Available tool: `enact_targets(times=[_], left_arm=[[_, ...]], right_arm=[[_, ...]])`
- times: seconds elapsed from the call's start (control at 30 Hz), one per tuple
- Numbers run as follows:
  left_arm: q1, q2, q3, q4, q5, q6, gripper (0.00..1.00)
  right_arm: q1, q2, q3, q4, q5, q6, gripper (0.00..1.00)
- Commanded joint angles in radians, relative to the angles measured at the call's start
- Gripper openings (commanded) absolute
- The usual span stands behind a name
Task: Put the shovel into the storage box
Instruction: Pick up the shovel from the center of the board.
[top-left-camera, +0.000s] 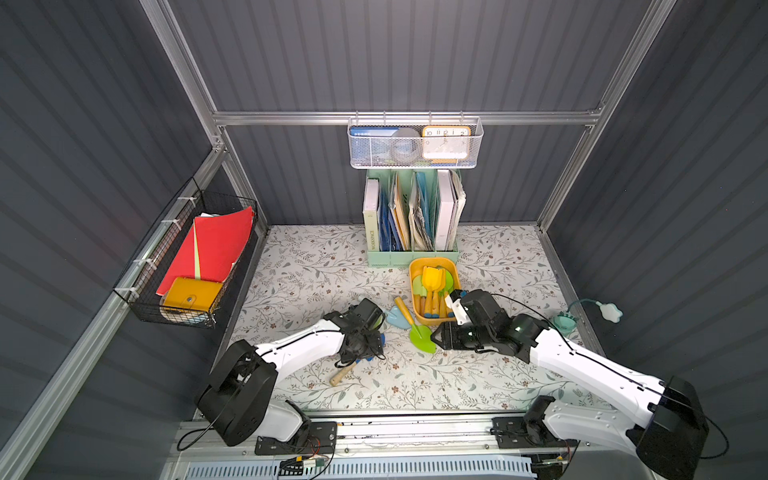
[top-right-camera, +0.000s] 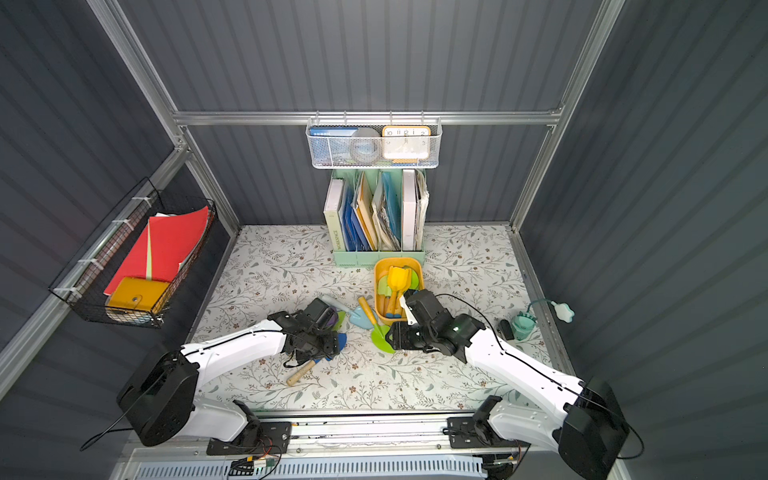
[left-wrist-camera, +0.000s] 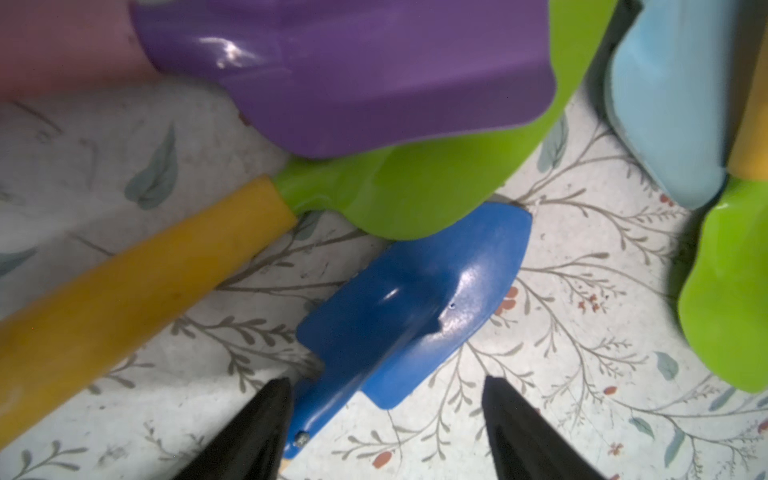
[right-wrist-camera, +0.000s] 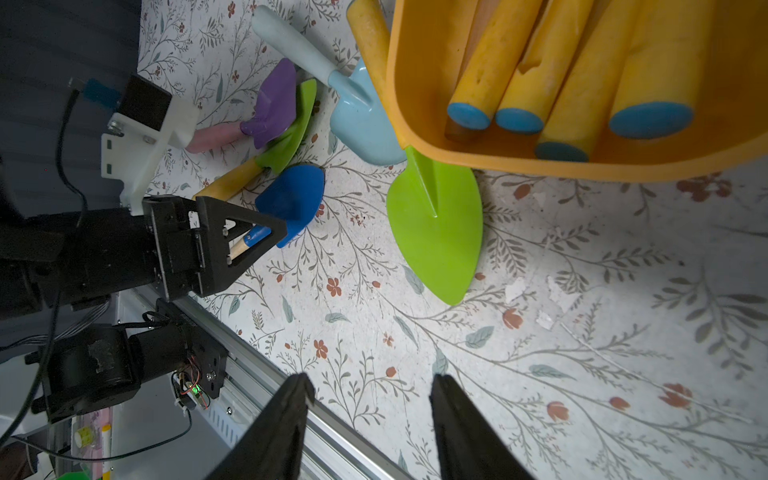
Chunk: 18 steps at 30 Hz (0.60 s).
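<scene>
Left wrist view. Blue shovel (left-wrist-camera: 409, 307): flat on worktop (left-wrist-camera: 582, 291), neck between left hand's (left-wrist-camera: 385, 380) half-spread fingers (left-wrist-camera: 257, 428), not yet clamped. Judged light, stiff, gloss likely slippery; take by wooden handle (right-wrist-camera: 240, 248). Storage box (right-wrist-camera: 623, 170): ahead of right hand (right-wrist-camera: 370, 377), parted, empty.

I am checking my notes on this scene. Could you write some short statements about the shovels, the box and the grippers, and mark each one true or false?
1. The shallow yellow-orange plastic storage box already holds several yellow-handled toy shovels. True.
2. The blue-bladed toy shovel lies in that box. False: it lies on the floral table, between the open fingers of the left gripper.
3. The right gripper grips the lime-green pointed shovel. False: its jaws are open and empty, and that shovel lies on the table.
4. A light blue plastic shovel lies on the table beside the box. True.
</scene>
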Motion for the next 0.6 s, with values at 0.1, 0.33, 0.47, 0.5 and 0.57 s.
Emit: enact_targets(times=[0.1, 0.33, 0.47, 0.5, 0.57], left_arm=[[-0.031, -0.04, -0.057, -0.037, 0.047, -0.037, 0.72], [-0.131, -0.044, -0.049, -0.115, 0.007, -0.101, 0.64], [-0.181, -0.03, -0.07, -0.116, 0.012, -0.144, 0.58], [-0.186, -0.031, -0.075, -0.117, 0.013, -0.149, 0.56], [-0.19, -0.037, -0.083, -0.122, 0.009, -0.157, 0.51]], right_arm=[[0.003, 0.018, -0.008, 0.008, 0.007, 0.011, 0.53], [0.003, 0.038, 0.001, 0.008, 0.002, 0.014, 0.53], [0.003, 0.046, 0.008, 0.022, 0.001, 0.013, 0.52], [0.003, 0.046, 0.008, 0.037, 0.0, 0.014, 0.52], [0.003, 0.052, 0.011, 0.038, -0.002, 0.013, 0.52]])
